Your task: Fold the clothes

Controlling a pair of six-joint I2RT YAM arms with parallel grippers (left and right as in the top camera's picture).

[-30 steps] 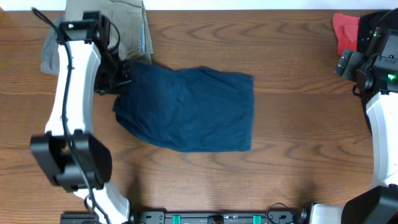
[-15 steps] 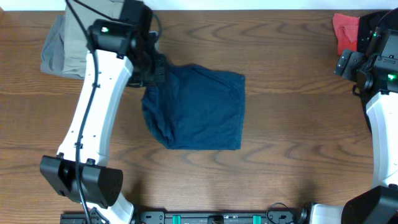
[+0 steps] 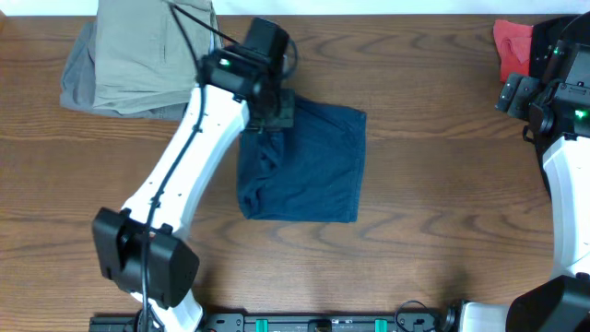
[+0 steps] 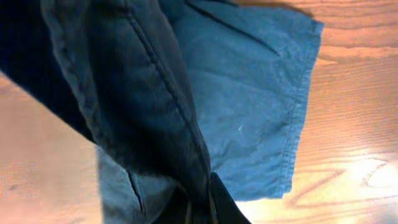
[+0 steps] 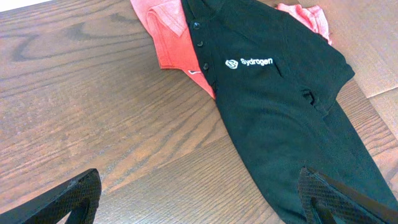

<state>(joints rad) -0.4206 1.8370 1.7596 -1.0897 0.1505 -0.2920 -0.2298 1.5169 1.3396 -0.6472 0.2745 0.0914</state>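
The left hand (image 3: 275, 111) pinches the navy shorts (image 3: 313, 171) near the middle of the desk (image 3: 442, 231).
Its jaws are clamped on a lifted fold at the shorts' far left part. The right hand (image 5: 199, 199) hangs wide open at the far right corner, above a black polo (image 5: 280, 93) and a coral-red piece (image 5: 174, 43).

Robotics lab bench: wood-grain table (image 3: 442, 184), white left arm (image 3: 180, 175) and right arm (image 3: 564, 194) at its near edge.
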